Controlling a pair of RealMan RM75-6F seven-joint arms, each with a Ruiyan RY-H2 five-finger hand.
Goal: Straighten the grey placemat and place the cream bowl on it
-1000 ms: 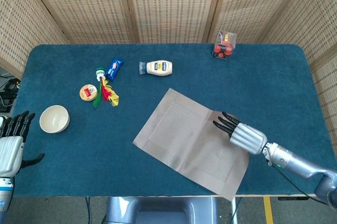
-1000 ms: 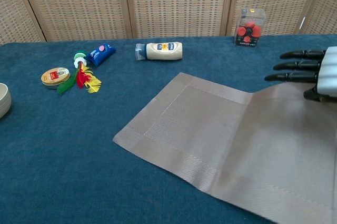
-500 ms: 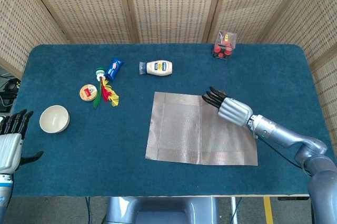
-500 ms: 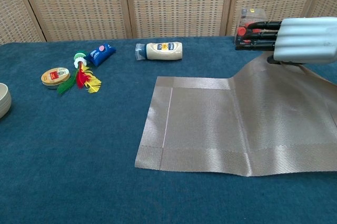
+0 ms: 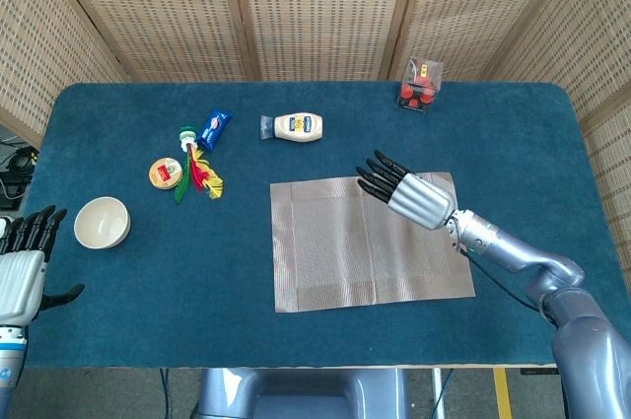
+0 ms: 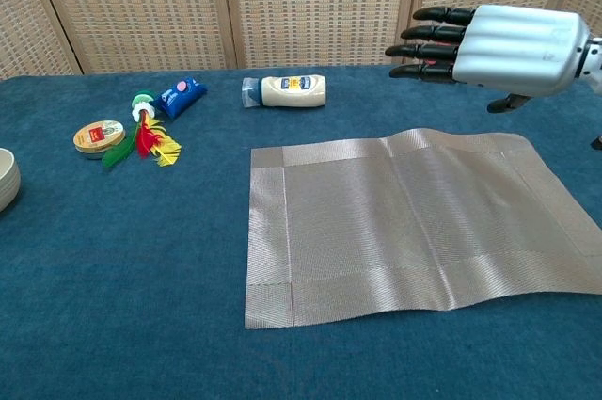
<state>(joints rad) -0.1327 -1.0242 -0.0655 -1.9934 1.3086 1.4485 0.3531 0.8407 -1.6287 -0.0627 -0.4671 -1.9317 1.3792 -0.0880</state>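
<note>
The grey placemat [image 5: 365,242] [image 6: 395,216] lies flat on the table, its edges nearly square to the table's front edge, with a slight ripple along its near side. Above it hovers my right hand [image 5: 406,192] [image 6: 499,38], fingers stretched out and apart, holding nothing. The cream bowl [image 5: 102,222] stands at the left of the table; only its right side shows in the chest view. My left hand [image 5: 22,266] hangs open beside the table's left front corner, apart from the bowl.
A mayonnaise bottle [image 5: 296,126] lies behind the mat. A blue packet [image 5: 214,127], a feathered toy [image 5: 197,171] and a round tin [image 5: 166,174] lie at the left. A clear box with red pieces [image 5: 421,84] stands at the back right.
The right hand turned and dragged the skewed placemat until it lay square, then let go and lifted off it. The left hand and the bowl have stayed put.
</note>
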